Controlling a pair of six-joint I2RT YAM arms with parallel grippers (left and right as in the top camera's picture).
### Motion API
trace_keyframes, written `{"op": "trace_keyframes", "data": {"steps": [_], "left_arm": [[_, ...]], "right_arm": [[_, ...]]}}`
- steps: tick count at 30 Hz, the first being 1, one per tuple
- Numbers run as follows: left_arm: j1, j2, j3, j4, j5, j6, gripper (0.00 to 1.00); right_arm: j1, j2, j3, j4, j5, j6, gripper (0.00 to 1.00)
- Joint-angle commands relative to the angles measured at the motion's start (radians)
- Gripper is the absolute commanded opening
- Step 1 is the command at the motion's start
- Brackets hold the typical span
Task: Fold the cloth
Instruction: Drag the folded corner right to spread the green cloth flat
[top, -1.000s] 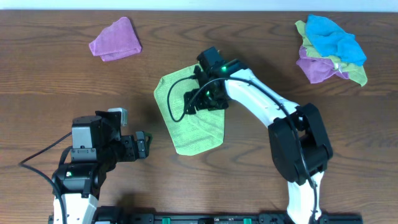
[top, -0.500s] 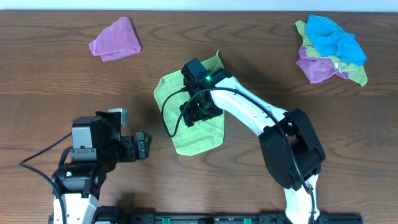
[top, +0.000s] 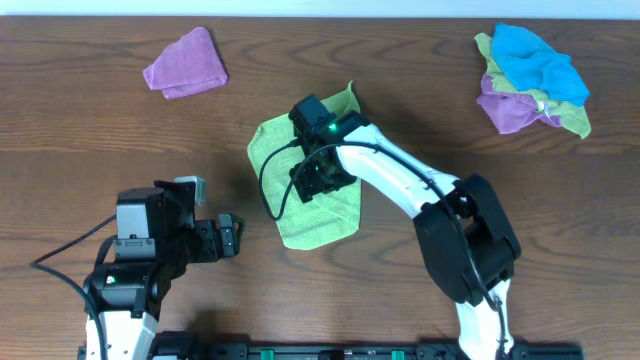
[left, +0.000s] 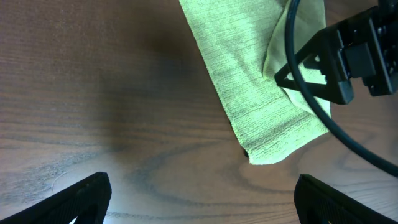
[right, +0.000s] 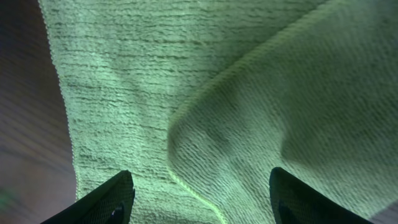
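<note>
The light green cloth (top: 310, 225) lies in the middle of the table, partly folded, with one corner sticking out at its far side. My right gripper (top: 318, 178) hovers low over the cloth's middle. In the right wrist view its jaws (right: 202, 199) are partly open, with a raised fold of the cloth (right: 186, 81) running between them; nothing is held. My left gripper (top: 232, 237) is open and empty over bare wood to the left of the cloth. The left wrist view (left: 202, 202) shows the cloth's near corner (left: 249, 81) and the right gripper (left: 348, 56) above it.
A folded purple cloth (top: 186, 63) lies at the far left. A pile of blue, purple and green cloths (top: 530, 78) sits at the far right. The right arm's black cable loops over the green cloth's left part.
Over the last second my right gripper moved left across the cloth, and the cloth's far corner came into view behind it. In the last half second it barely moved. The left arm stayed still.
</note>
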Motion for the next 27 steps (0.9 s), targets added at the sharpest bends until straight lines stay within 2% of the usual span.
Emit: {"op": "trace_keyframes", "data": {"steps": [1, 4, 12, 16, 17, 23, 27], "left_arm": [[-0.003, 0.000, 0.018, -0.002, -0.006, -0.008, 0.95], [-0.003, 0.000, 0.018, -0.004, -0.006, -0.008, 0.95], [-0.003, 0.000, 0.018, -0.017, -0.006, -0.008, 0.95], [-0.003, 0.000, 0.018, -0.018, -0.007, -0.008, 0.95], [-0.003, 0.000, 0.018, -0.018, -0.007, -0.008, 0.95], [-0.003, 0.000, 0.018, -0.018, -0.006, -0.008, 0.95], [-0.003, 0.000, 0.018, -0.018, -0.005, -0.014, 0.95]], "right_arm": [[0.021, 0.032, 0.018, 0.006, 0.009, -0.009, 0.70], [0.025, 0.049, 0.018, 0.005, 0.014, -0.009, 0.67], [0.024, 0.059, 0.018, 0.011, 0.072, -0.009, 0.45], [0.024, 0.059, 0.018, 0.014, 0.094, -0.009, 0.13], [0.024, 0.058, 0.018, 0.015, 0.107, -0.009, 0.02], [0.022, 0.035, 0.036, -0.015, 0.164, -0.003, 0.01], [0.014, -0.032, 0.041, -0.054, 0.189, 0.057, 0.01]]}}
